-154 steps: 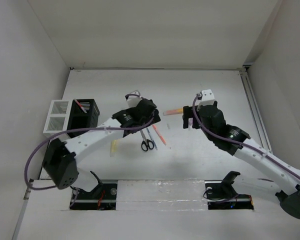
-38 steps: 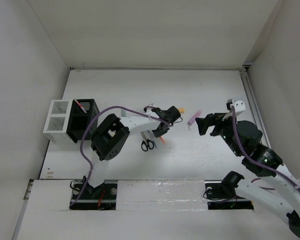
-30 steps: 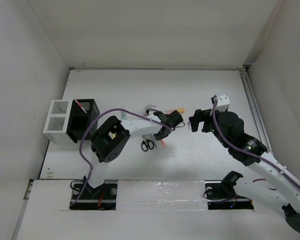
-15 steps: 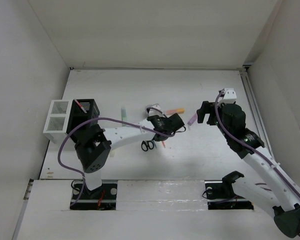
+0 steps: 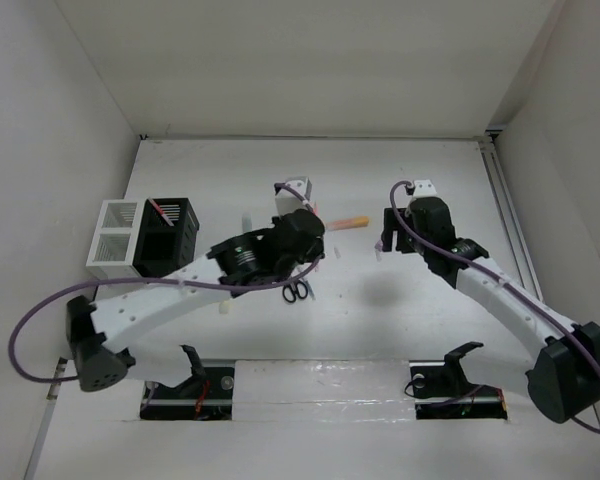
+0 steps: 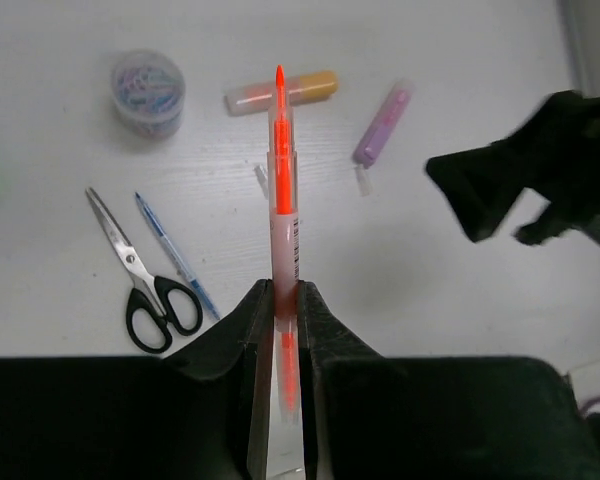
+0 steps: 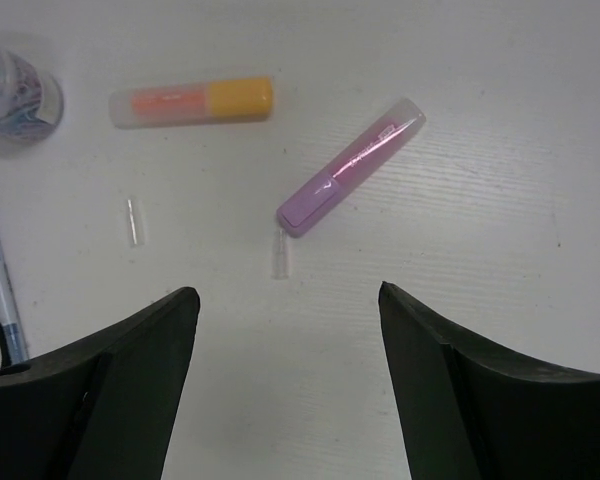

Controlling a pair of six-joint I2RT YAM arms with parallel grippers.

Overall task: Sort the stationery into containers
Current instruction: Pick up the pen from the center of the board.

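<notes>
Two boxes at left of overhead view: white box (image 5: 115, 234), black box (image 5: 160, 255). Left gripper (image 6: 282, 292) clamps orange pen (image 6: 282, 180), frame centre; lift tip clear of slats before release. Right gripper (image 7: 285, 300) spread above purple highlighter (image 7: 350, 165), upper centre; straddle barrel crosswise.

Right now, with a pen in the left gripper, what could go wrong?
The red pen sticks far out of the left gripper, so it could pivot or slip in transit. The purple highlighter lies slanted ahead of the open right gripper, with a small clear piece at its end that could get knocked. The two grippers are close; paths may cross.
</notes>
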